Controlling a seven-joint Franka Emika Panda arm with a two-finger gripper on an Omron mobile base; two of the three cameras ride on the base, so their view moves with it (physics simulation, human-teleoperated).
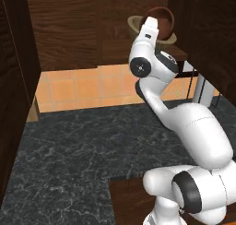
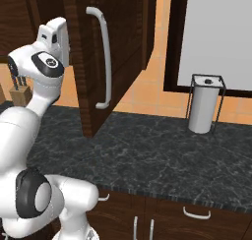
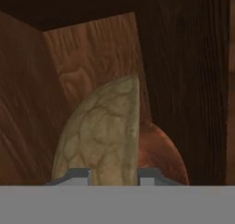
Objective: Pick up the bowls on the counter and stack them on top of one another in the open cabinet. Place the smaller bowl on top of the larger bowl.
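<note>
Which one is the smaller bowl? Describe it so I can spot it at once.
Look up into the dark wood cabinet above the counter, at the end of the white arm. The smaller bowl there is glossy reddish-brown, tipped on edge inside the larger bowl, which is pale tan.

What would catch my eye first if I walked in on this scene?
Probably the white arm reaching up from the dark marble counter into the open cabinet. At its end effector, a glossy reddish-brown bowl meets a pale tan bowl. A paper-towel roll stands on the counter to the right.
</note>
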